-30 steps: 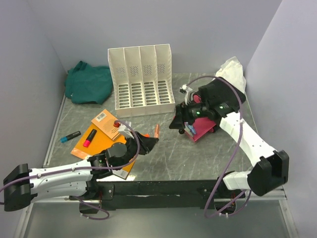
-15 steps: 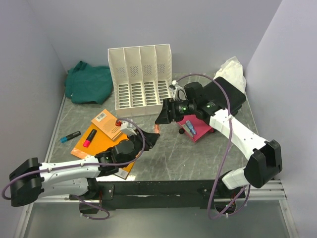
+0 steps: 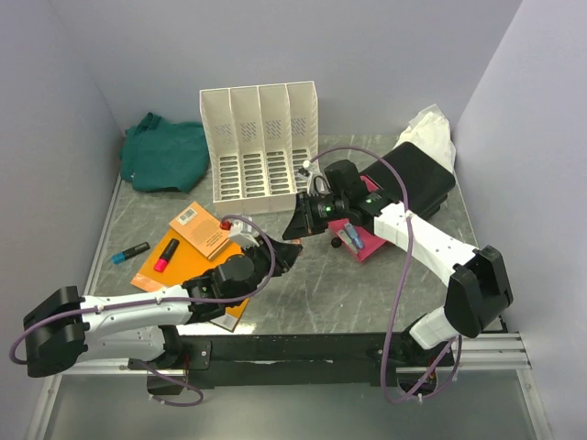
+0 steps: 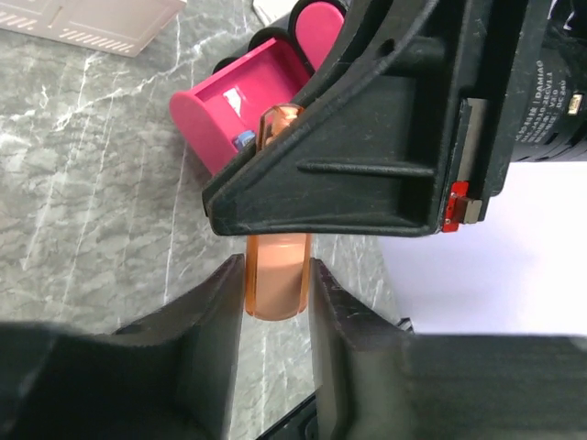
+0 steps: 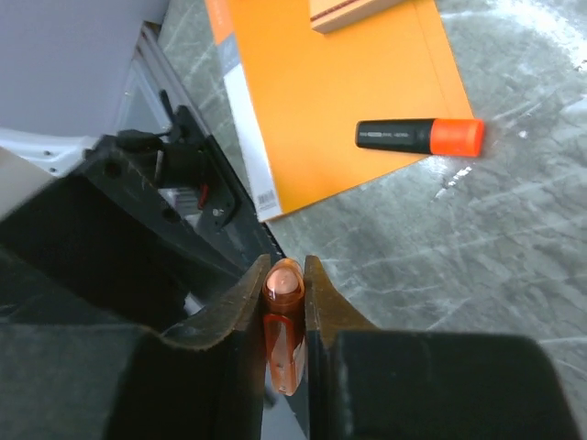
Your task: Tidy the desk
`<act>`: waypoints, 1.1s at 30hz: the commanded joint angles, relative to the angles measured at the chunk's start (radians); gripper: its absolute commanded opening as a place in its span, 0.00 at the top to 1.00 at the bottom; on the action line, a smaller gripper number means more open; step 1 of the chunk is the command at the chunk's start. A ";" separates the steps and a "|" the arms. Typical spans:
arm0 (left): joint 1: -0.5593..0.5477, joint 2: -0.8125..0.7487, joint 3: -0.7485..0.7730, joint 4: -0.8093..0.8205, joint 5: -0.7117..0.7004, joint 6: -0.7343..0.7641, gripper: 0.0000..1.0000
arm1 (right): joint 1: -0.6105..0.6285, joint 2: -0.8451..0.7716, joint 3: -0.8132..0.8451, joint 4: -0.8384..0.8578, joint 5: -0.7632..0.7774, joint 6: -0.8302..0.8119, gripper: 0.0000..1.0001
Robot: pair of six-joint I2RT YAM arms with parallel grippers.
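Note:
A translucent orange pen (image 4: 275, 286) hangs above the desk (image 3: 367, 289), passed between both arms. My right gripper (image 5: 284, 271) is shut on its rounded end (image 5: 284, 284), both fingers pressed against it. In the top view that gripper (image 3: 300, 225) meets my left gripper (image 3: 283, 254) over the middle of the desk. In the left wrist view my left gripper (image 4: 275, 268) is open, its fingers standing close on either side of the pen's other end. The black right gripper body hides the pen's middle there.
A pink organizer tray (image 3: 369, 242) lies under the right arm. A white file rack (image 3: 261, 151) stands at the back, with a green cloth (image 3: 165, 151) to its left. An orange folder (image 3: 151, 275), a brown booklet (image 3: 200, 227) and two markers (image 3: 166, 254) (image 3: 129, 252) lie at the left. A black case (image 3: 417, 179) sits at the back right.
The right gripper swung left from the pink tray to the pen and shut on it. The left gripper moved the pen towards it and loosened.

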 commanded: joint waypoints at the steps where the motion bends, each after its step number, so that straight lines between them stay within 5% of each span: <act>1: 0.005 -0.022 0.026 0.030 0.023 -0.009 0.43 | -0.009 -0.070 -0.006 0.023 0.029 -0.077 1.00; 2: 0.008 -0.030 0.021 0.010 0.031 -0.005 0.27 | -0.017 -0.087 -0.001 0.009 0.048 -0.118 1.00; 6: 0.016 -0.092 0.003 -0.105 0.077 0.050 0.01 | -0.092 -0.121 0.037 -0.086 0.220 -0.265 1.00; 12: 0.037 -0.195 -0.035 -0.381 0.134 0.135 0.00 | -0.204 -0.151 0.061 -0.230 0.428 -0.604 1.00; 17: 0.055 -0.274 -0.043 -0.628 0.126 0.195 0.01 | -0.222 -0.164 -0.030 -0.226 0.542 -0.669 0.98; 20: 0.078 -0.320 -0.039 -0.697 0.112 0.236 0.00 | -0.227 -0.141 -0.050 -0.209 0.611 -0.665 0.82; 25: 0.147 -0.329 -0.032 -0.725 0.148 0.269 0.01 | -0.255 -0.084 -0.027 -0.210 0.675 -0.646 0.69; 29: 0.229 -0.262 -0.025 -0.708 0.217 0.255 0.01 | -0.256 -0.085 -0.039 -0.209 0.662 -0.655 0.44; 33: 0.269 -0.205 -0.003 -0.704 0.258 0.242 0.01 | -0.261 -0.125 -0.039 -0.230 0.608 -0.674 0.40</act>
